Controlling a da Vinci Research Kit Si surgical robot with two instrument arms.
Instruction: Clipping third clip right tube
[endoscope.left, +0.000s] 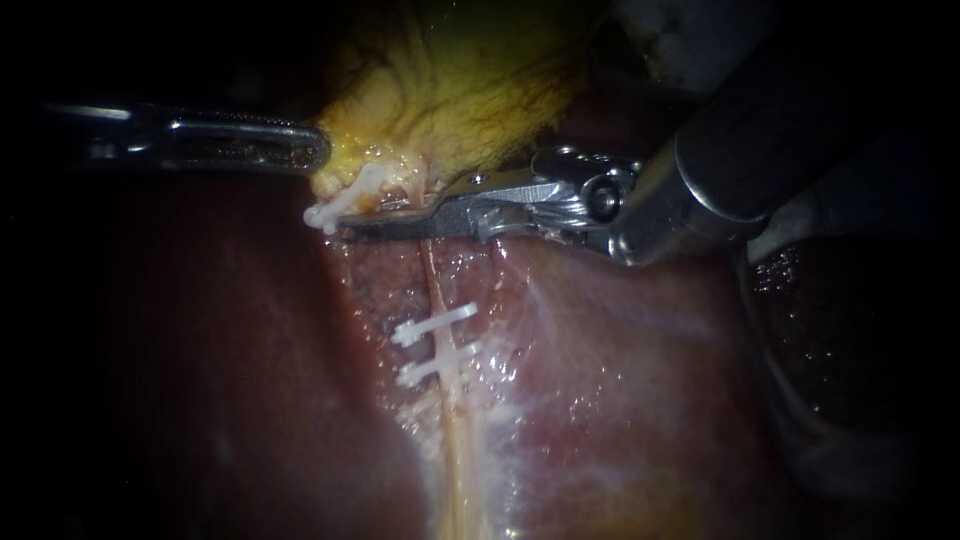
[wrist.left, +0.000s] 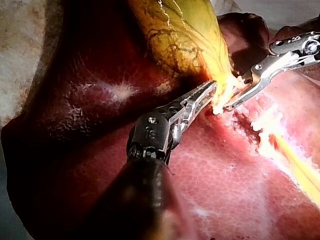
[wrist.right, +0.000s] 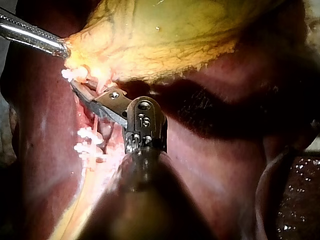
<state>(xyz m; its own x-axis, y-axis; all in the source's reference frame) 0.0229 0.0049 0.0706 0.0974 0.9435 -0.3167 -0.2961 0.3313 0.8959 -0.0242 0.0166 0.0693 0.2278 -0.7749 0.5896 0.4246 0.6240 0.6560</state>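
Now, endoscope: tube (endoscope.left: 437, 290) leaves gallbladder (endoscope.left: 450, 90) across liver (endoscope.left: 620, 380); 2 far clips (endoscope.left: 437, 325) sit on it, near clip (endoscope.left: 340, 203) lies against gallbladder.
Right instrument (endoscope.left: 365, 220): jaws narrowly apart, crossing tube just off gallbladder.
Left instrument (endoscope.left: 300, 150): jaws closed on gallbladder's edge.
Left wrist: both tips lie at gallbladder's narrow end; whether tube sits between right jaws is hidden.
Right wrist: jaws reach under gallbladder's rim, near clip just ahead.
Handling: tube looks thin, soft, slick and easily torn; I judge the bare stretch between gallbladder and far clips the place to grip.

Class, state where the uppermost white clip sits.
Endoscope view, left of centre: the uppermost clip lies tilted at the gallbladder's lower edge, just above the right instrument, with two more clips lower on the tube.
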